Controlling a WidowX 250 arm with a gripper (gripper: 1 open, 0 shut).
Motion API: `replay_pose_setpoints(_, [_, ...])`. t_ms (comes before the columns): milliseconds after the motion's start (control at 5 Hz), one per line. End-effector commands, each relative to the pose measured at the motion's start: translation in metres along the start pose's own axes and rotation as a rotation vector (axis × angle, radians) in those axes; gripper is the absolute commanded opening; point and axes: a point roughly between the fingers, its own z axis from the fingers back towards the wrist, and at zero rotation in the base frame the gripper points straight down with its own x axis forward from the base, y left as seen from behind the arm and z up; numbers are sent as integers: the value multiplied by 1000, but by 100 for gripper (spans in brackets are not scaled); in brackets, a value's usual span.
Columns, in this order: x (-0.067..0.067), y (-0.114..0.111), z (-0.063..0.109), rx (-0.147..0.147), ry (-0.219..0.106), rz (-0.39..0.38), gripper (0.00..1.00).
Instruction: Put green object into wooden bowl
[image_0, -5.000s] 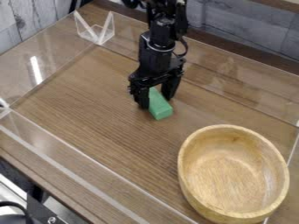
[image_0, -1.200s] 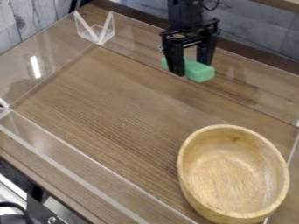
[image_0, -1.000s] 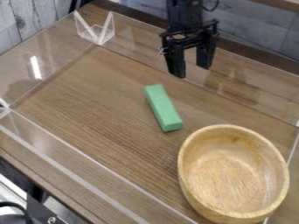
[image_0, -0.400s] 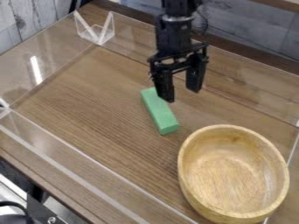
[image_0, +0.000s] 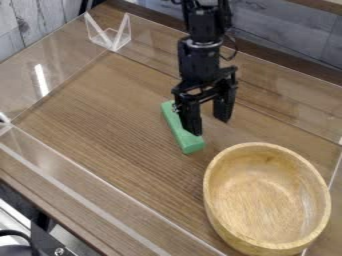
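Green object (image_0: 183, 130) lies flat beneath the open claw (image_0: 207, 116).

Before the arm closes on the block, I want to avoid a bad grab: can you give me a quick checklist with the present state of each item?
1. Hand open: ok.
2. Green block lying flat on the table: ok.
3. Hand directly above the block's middle: not yet, slightly to the right.
4. Fingers straddling the block: cannot tell.
5. Wooden bowl empty and upright: ok.
6. Path from the block to the bowl free of objects: ok.
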Motion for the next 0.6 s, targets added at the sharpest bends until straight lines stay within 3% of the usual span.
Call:
replay_pose_setpoints(0, [4, 1, 21, -75, -32, 37, 100])
replay_pose_setpoints(400, [16, 2, 25, -93, -53, 95, 100])
